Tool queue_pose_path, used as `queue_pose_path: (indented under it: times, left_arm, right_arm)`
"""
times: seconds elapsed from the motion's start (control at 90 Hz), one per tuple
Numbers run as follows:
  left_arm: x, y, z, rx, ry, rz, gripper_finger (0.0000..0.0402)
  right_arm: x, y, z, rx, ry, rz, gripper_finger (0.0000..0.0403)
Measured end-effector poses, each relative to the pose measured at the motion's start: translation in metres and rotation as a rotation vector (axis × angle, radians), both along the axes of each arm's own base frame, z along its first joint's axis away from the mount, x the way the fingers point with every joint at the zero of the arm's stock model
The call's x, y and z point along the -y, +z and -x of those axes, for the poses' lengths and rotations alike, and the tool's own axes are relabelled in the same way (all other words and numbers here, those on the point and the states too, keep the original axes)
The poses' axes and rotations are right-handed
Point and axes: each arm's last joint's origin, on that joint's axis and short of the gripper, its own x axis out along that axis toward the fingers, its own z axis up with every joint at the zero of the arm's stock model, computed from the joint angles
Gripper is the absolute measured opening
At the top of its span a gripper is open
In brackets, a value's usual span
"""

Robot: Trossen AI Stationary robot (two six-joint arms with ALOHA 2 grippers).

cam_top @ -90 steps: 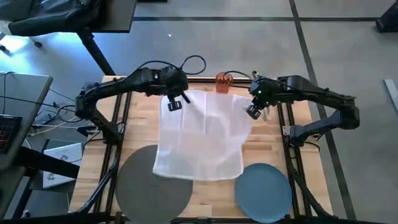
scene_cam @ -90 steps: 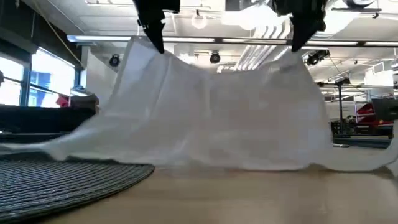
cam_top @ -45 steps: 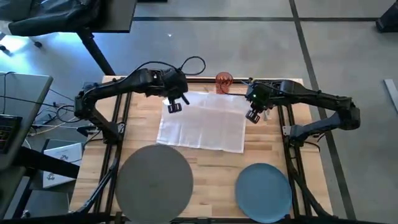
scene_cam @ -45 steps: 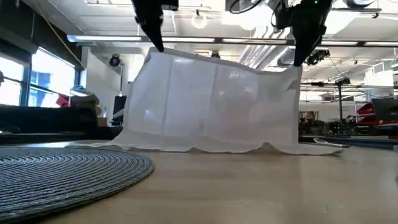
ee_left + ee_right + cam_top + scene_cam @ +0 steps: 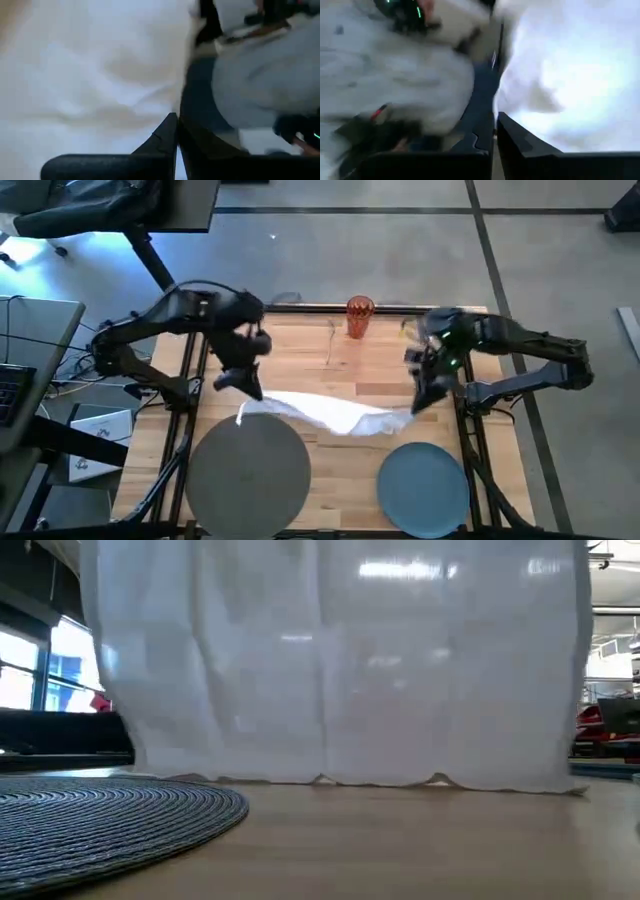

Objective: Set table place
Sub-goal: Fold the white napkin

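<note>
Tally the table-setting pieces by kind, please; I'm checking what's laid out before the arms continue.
Grey placemat: 1
Blue plate: 1
White napkin, held between left gripper and right gripper: 1
Orange tumbler: 1
Total: 4

The right gripper (image 5: pixel 494 131) shows its two dark fingers (image 5: pixel 520 137) pressed close together, with a thin edge of the white napkin (image 5: pixel 570 75) caught between them. The napkin fills the side beyond one finger as a bright, creased sheet. On the other side lie blurred grey shapes and a dark form with a green light (image 5: pixel 402 10).
</note>
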Motion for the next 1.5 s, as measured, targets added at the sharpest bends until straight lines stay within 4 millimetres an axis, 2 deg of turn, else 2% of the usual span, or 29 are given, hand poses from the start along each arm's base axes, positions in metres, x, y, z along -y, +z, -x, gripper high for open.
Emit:
queue_pose_path:
  times: [0.089,0.189,0.278,0.467,0.7,0.878,1.056,1.156,1.344,1.433,1.5]
  left_arm:
    - [-0.017,-0.008,-0.004,-0.043,0.115,-0.155,0.0]
    - [-0.038,-0.028,-0.017,-0.161,0.197,-0.368,0.0]
    - [-0.057,-0.047,-0.035,-0.26,0.248,-0.559,0.0]
    - [-0.088,-0.094,-0.073,-0.518,0.286,-0.893,0.0]
    - [-0.11,-0.149,-0.112,-0.676,0.282,-1.05,0.0]
    - [-0.122,-0.174,-0.128,-0.734,0.313,-1.171,0.0]
    - [-0.131,-0.178,-0.128,-0.751,0.349,-1.172,0.0001]
    - [-0.136,-0.175,-0.123,-0.76,0.357,-1.145,0.0016]
    - [-0.15,-0.161,-0.101,-0.814,0.39,-1.12,0.0092]
    - [-0.149,-0.148,-0.086,-0.836,0.386,-1.088,0.0128]
    - [-0.144,-0.135,-0.073,-0.833,0.384,-1.015,0.0146]
  right_arm:
    - [0.023,-0.001,0.004,-0.045,-0.238,0.118,0.0]
    - [0.048,-0.024,0.006,-0.293,-0.483,0.272,0.0]
    - [0.068,-0.043,0.007,-0.504,-0.603,0.45,0.0]
    - [0.104,-0.077,-0.015,-0.742,-0.651,0.682,0.0]
    - [0.133,-0.127,-0.05,-0.993,-0.639,0.846,0.0]
    - [0.143,-0.148,-0.063,-1.09,-0.677,0.926,0.0]
    - [0.146,-0.155,-0.068,-1.098,-0.688,0.929,0.0002]
    - [0.146,-0.154,-0.067,-1.1,-0.679,0.932,0.0019]
    - [0.139,-0.133,-0.05,-1.092,-0.704,0.952,0.0104]
    - [0.13,-0.118,-0.038,-1.06,-0.693,0.946,0.0148]
    - [0.118,-0.106,-0.03,-0.977,-0.644,0.862,0.0172]
